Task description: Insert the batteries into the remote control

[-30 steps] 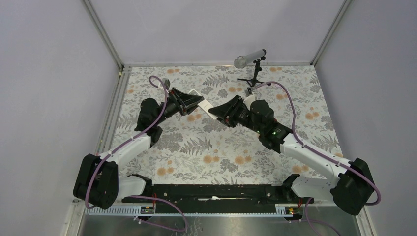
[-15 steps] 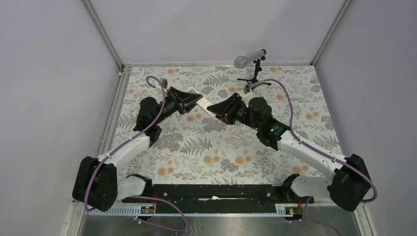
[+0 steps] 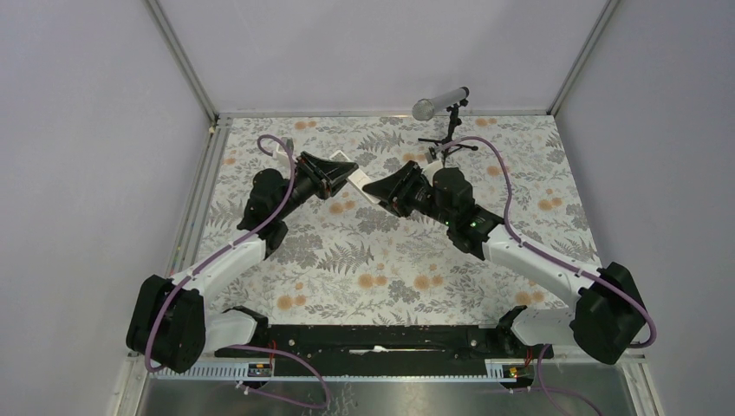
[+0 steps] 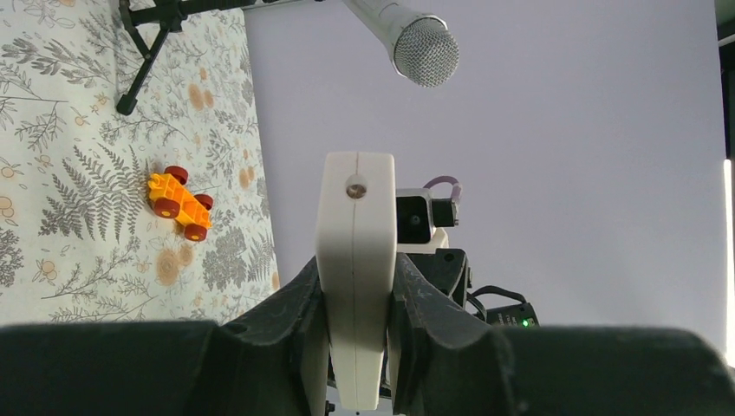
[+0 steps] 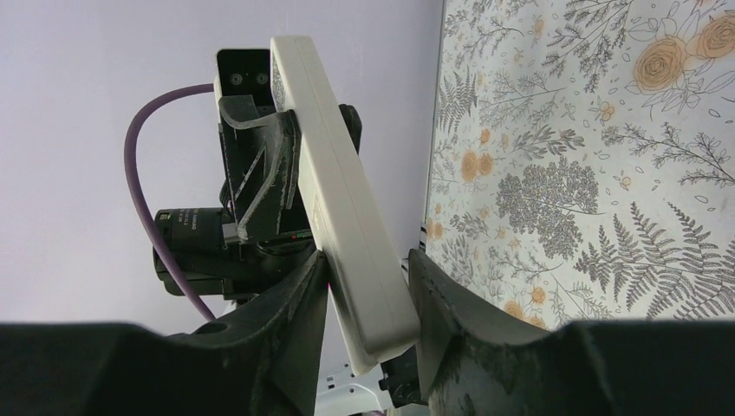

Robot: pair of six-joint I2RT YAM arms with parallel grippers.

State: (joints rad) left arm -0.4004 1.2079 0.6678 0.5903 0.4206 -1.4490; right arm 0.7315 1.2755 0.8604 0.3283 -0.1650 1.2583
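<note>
The white remote control point(image 3: 362, 184) hangs in the air over the back middle of the table, held at one end. My left gripper point(image 3: 347, 172) is shut on one end; in the left wrist view the remote control point(image 4: 355, 234) stands edge-on, pinched between the fingers of the left gripper point(image 4: 355, 270). My right gripper point(image 3: 374, 188) is partly open around the other end. In the right wrist view the slim bar of the remote control point(image 5: 334, 182) slants up out of the right gripper point(image 5: 367, 267). The batteries are out of view.
A microphone point(image 3: 439, 101) on a small black tripod point(image 3: 447, 139) stands at the back of the flowered table cloth point(image 3: 381, 260). An orange toy car with red wheels point(image 4: 179, 204) lies on the cloth near the tripod. Grey walls close in three sides.
Both grippers have shifted a little toward the back with the remote between them. The right gripper has slid closer to the left one.
</note>
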